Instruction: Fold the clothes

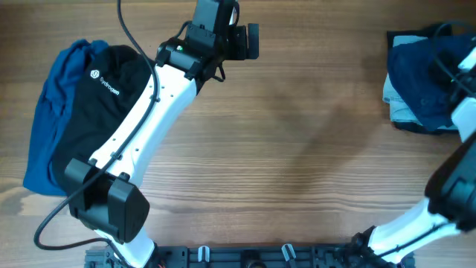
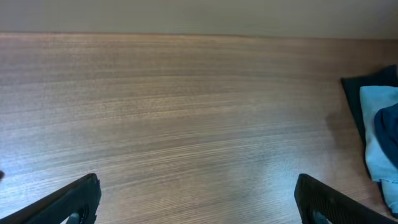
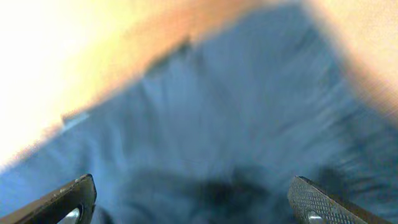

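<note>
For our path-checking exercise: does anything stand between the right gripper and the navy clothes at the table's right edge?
Nothing visible does. The right gripper is open directly over the navy clothes, and their fabric fills the blurred right wrist view between the fingers.

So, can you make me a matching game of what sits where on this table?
1 black top
2 navy garment
3 left arm's fingers

A far right, on pale blue denim
B open, above bare table
C left side, on the royal-blue garment

Pairs: 1-C, 2-A, 3-B
</note>
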Robot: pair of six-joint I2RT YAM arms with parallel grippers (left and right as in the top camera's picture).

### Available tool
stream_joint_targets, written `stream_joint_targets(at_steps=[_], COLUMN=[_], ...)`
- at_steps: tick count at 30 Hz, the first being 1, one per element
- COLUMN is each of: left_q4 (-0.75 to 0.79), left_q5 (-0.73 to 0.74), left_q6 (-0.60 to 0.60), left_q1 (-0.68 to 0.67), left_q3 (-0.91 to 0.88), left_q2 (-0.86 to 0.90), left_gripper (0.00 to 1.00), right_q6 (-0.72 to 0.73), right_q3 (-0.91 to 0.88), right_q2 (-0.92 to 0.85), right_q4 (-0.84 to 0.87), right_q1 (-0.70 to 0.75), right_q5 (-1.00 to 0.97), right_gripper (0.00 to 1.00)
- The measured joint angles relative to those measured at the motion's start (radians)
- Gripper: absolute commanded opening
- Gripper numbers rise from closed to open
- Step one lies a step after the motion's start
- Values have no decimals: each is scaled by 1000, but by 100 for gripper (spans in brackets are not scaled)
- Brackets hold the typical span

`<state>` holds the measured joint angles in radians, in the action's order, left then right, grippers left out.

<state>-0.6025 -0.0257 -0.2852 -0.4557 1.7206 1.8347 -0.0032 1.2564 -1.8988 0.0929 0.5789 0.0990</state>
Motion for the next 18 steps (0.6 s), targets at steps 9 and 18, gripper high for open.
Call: stream_joint_targets(at_steps=[9, 18], left_q4=[8, -102], left_q5=[-43, -79], left_q6=[23, 27], left_q1=[0, 1], left_q3=[0, 4], left_q2=[-51, -370], left_gripper=[100, 100], right_q6=[3, 41], right_q3=[29, 31], right_q2=[446, 790], right_q4=[-29, -239], right_q1=[0, 0], right_q5=[83, 165], right_gripper=[100, 100])
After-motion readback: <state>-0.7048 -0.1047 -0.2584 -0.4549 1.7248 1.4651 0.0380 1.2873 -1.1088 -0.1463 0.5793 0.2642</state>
